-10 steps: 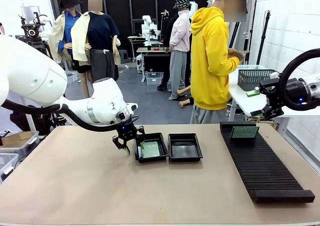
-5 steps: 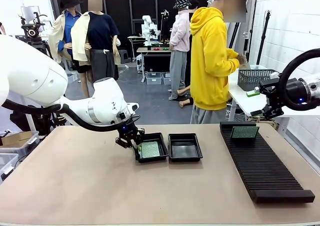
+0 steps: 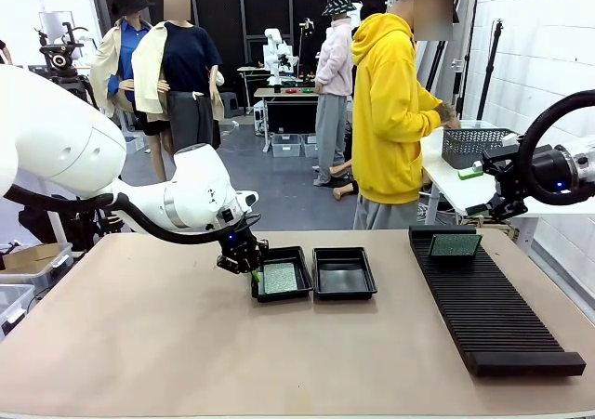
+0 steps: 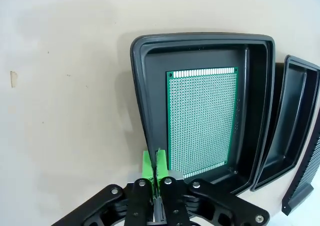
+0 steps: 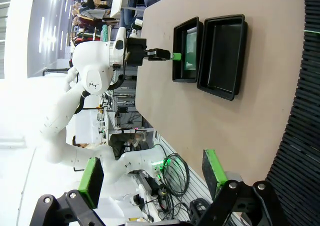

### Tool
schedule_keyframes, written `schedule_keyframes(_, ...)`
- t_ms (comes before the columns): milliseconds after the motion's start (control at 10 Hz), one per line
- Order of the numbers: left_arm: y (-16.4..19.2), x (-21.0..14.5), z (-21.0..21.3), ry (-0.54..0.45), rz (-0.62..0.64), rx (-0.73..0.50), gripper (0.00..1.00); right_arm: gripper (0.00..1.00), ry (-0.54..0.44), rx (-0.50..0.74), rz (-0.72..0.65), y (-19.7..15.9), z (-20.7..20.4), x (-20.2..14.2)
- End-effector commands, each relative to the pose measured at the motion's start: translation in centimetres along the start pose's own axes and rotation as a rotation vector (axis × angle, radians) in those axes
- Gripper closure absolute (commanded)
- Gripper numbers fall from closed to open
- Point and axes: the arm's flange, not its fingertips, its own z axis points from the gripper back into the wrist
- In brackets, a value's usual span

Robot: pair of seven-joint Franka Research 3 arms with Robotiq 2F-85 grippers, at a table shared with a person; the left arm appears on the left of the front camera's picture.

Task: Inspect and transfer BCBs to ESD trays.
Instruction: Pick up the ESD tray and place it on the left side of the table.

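While the left gripper (image 4: pixel 153 162) has its jaws pressed together at the left rim of a glossy black plastic tray (image 4: pixel 200 38), a thin green perforated circuit board (image 4: pixel 202 121) lies flat on that tray's floor, long axis running near to far across the bench (image 4: pixel 65 110). The right gripper (image 5: pixel 152 178) hangs with jaws wide, empty.

BCB (image 4: pixel 202 121) flat in tray (image 4: pixel 200 37), second tray (image 4: pixel 287 121) beside

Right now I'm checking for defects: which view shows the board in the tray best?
Left wrist view: the BCB lies close, hole grid sharp. Front view shows it small; right wrist view, a distant sliver.
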Motion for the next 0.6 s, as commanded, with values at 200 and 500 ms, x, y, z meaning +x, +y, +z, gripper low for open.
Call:
schedule_keyframes(200, -0.01, -0.02, 0.01, -0.002, 0.002, 0.002, 1.00, 0.00, -0.001, -0.025, -0.016, 0.33, -0.09, 0.02)
schedule_keyframes(500, 0.72, -0.08, 0.77, 0.019, -0.024, 0.011, 1.00, 0.00, -0.001, -0.025, -0.016, 0.33, -0.09, 0.02)
